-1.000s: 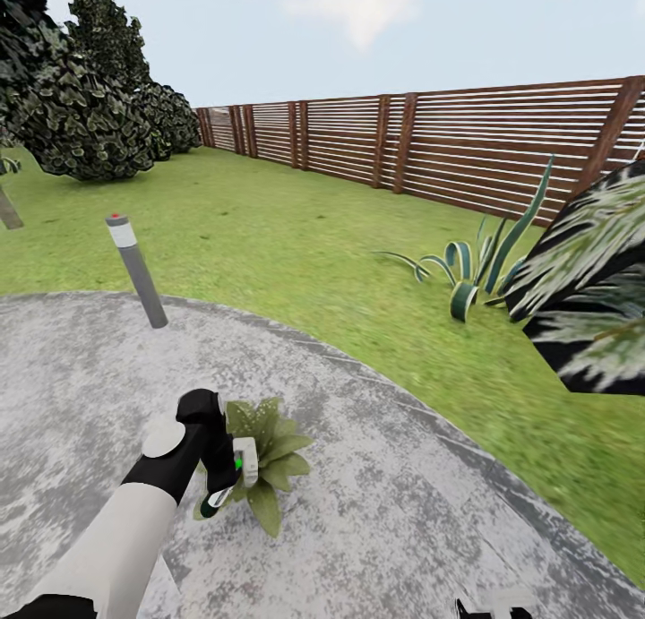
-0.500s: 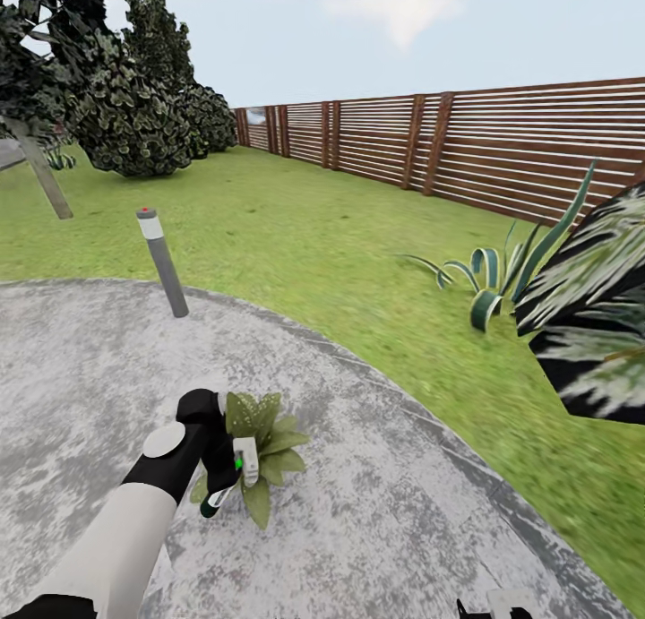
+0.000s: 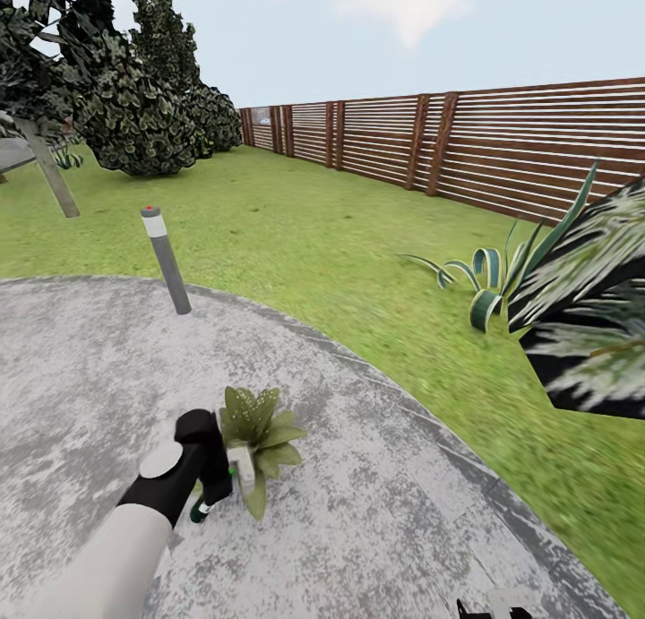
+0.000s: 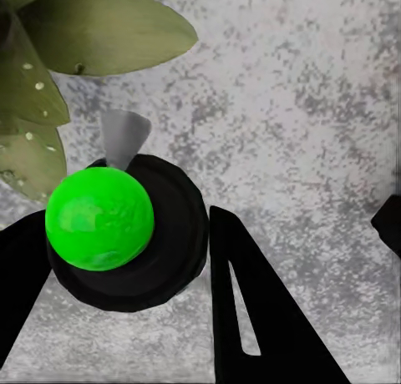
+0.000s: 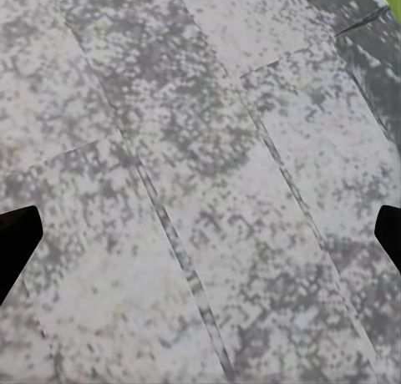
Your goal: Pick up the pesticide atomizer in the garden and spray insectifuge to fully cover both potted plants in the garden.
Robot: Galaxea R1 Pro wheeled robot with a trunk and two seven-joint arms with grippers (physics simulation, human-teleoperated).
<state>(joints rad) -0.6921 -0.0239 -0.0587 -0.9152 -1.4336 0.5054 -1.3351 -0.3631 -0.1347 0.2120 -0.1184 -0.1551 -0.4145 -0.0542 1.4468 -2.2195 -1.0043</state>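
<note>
Our left end effector (image 3: 215, 485) gripped the atomizer (image 3: 235, 476) right against the plant (image 3: 260, 431); we judged spray could miss its far leaves. Right end effector (image 5: 200, 234) gaped wide.

No readable text, numbers or signs — the pesticide atomizer (image 3: 235, 477) shows none legible.

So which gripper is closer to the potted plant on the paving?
Left. The left gripper, holding the atomizer, sits right against the potted plant; the right gripper is off to the side.
</note>
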